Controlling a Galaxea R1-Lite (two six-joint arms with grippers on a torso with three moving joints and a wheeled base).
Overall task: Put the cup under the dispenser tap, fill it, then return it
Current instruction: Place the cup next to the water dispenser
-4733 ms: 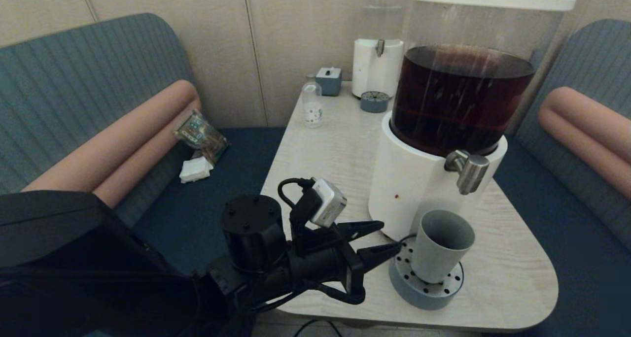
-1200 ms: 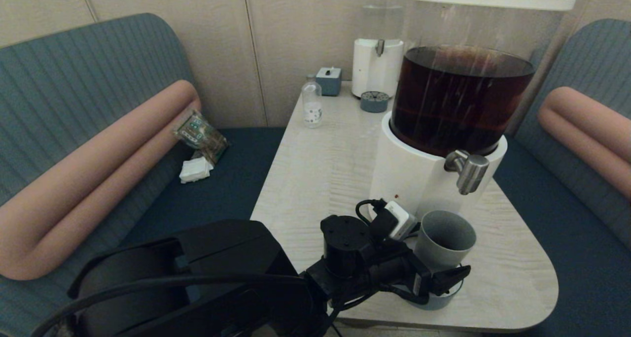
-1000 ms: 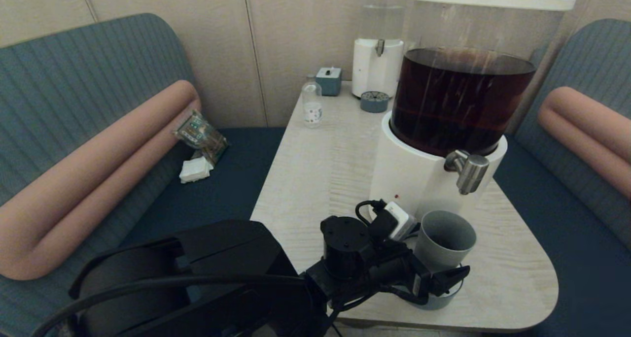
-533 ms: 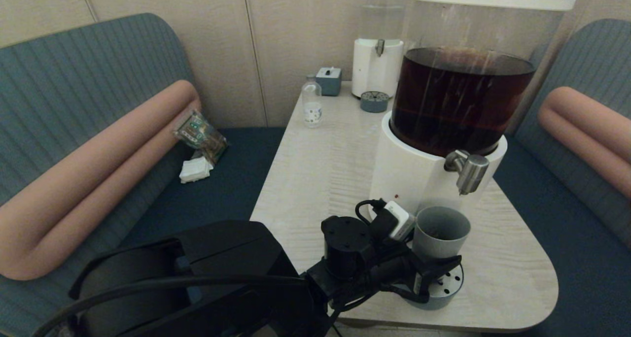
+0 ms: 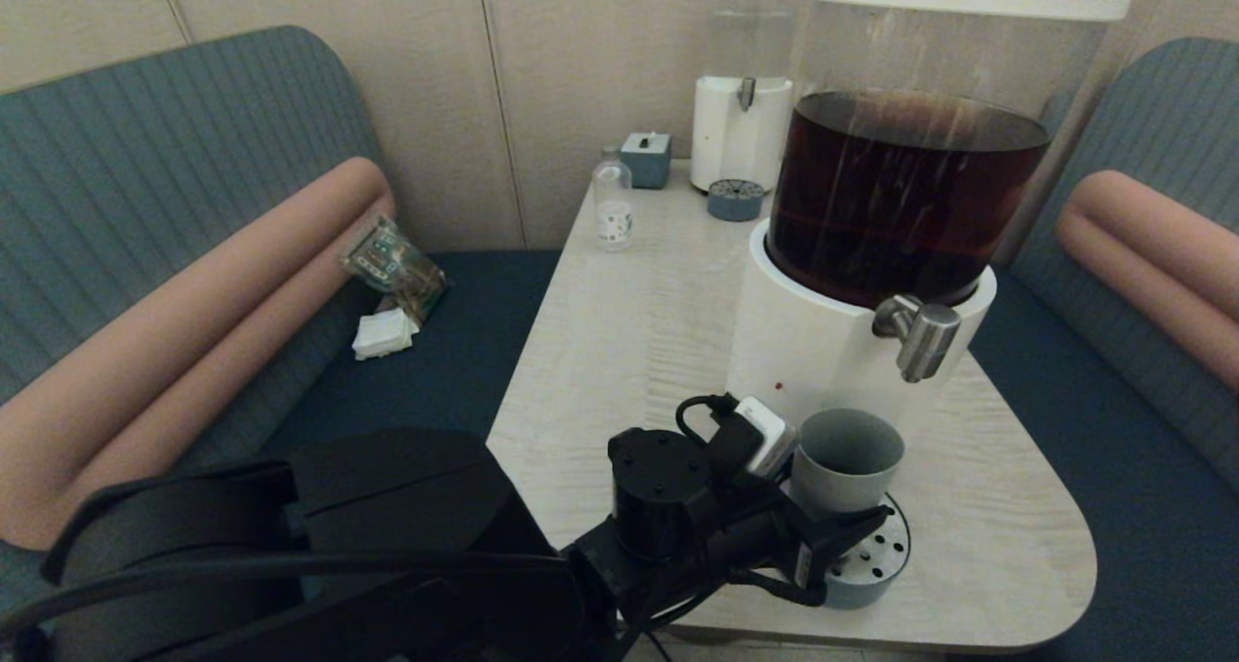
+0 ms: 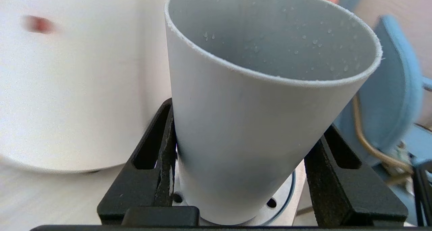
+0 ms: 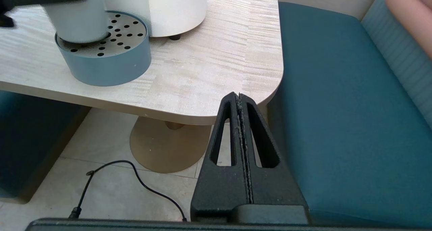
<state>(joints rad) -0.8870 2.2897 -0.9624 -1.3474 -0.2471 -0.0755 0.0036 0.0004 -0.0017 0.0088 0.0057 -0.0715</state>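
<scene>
The grey-blue cup stands at the left part of the round perforated drip tray, left of and below the brushed-metal dispenser tap, not straight under it. My left gripper is shut on the cup's lower half, one black finger on each side. In the left wrist view the cup leans between the fingers, its base just over the tray; droplets dot its inner wall and its contents are hidden. My right gripper is shut and empty, hanging below the table's near right corner.
The big dispenser's white base stands right behind the cup. At the table's back are a second dispenser, a small drip tray, a clear bottle and a small blue box. The table edge runs close in front of the tray.
My left gripper, open and left of the cup 4.7 s ago, has shut round it. In the last second the cup straightened and shifted left, away from below the tap.
</scene>
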